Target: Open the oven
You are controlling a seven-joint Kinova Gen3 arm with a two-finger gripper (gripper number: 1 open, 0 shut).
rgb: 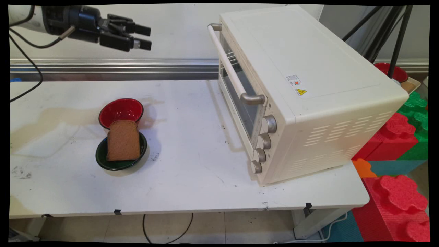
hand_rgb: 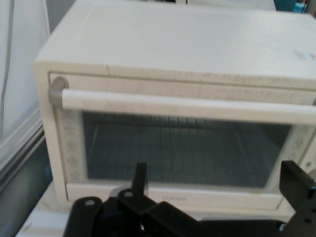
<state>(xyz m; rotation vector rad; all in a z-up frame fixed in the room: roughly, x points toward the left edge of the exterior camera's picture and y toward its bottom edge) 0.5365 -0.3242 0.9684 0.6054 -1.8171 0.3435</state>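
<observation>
Main view shows the gripper (rgb: 145, 37) raised at far left, fingers apart and empty, pointing at the toaster oven (rgb: 301, 92), whose door is closed. Below it, a bread slice (rgb: 123, 140) rests on a green bowl (rgb: 103, 159), touching a red bowl (rgb: 121, 110).

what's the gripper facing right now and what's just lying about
Facing: oven, door shut; gripper open, raised, touching nothing.
Lying about: bread on green bowl, red bowl beside it, foam blocks beside table.
</observation>
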